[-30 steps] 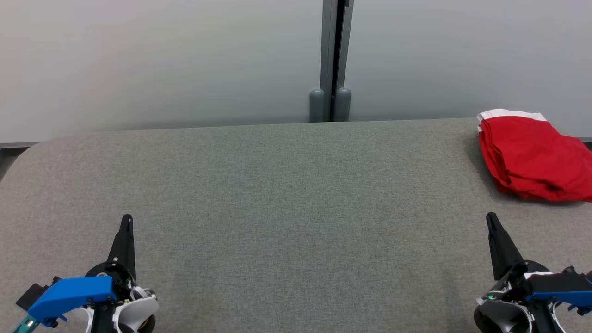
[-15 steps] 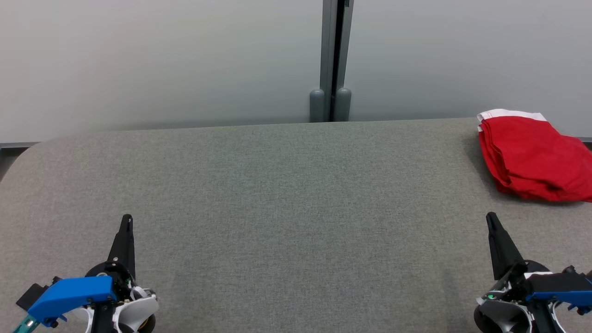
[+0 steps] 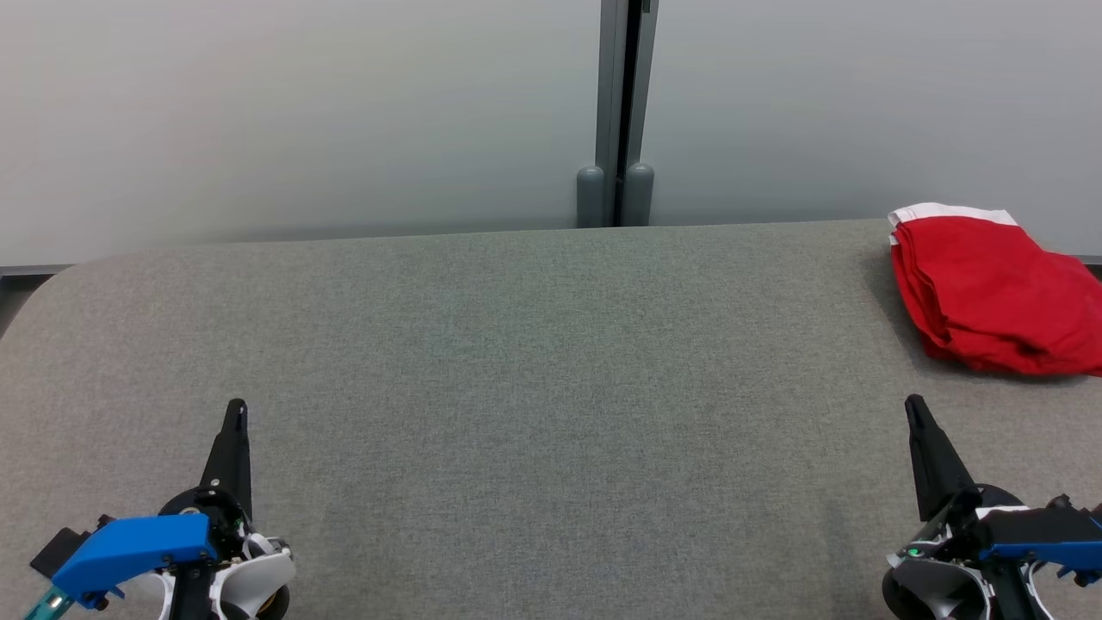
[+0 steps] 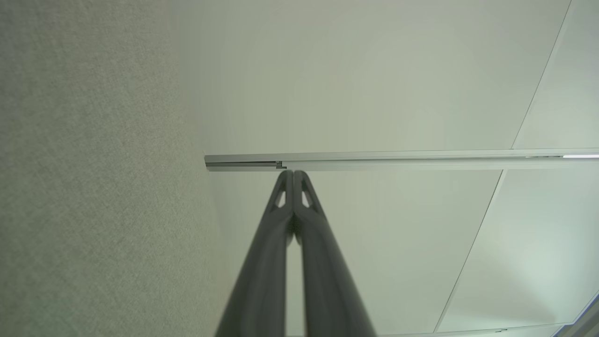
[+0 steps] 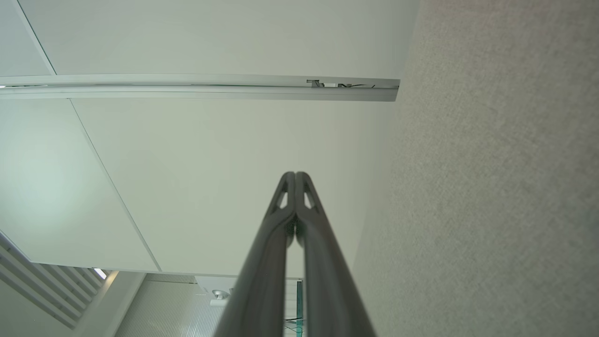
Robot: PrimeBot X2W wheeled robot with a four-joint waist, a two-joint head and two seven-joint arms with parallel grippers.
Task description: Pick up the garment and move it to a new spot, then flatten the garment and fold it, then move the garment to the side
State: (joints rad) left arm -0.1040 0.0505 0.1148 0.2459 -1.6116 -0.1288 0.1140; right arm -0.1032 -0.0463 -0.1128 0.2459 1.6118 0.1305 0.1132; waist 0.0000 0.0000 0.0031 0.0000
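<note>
Folded red fabric garment with a white band (image 3: 990,293) lies at the far right of the grey felt-covered table (image 3: 551,387), cut off by the right edge of the head view, nothing touching it. Left gripper (image 3: 235,406) sits near-left and right gripper (image 3: 913,403) near-right, both with fingers clenched together on nothing, tips toward the pale grey wall panels (image 3: 301,112). Right gripper is the closer one, not touching the garment.

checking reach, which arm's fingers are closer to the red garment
The right arm's fingers, at lower right: the red garment lies just beyond them, while the left arm's fingers sit far across the table.
</note>
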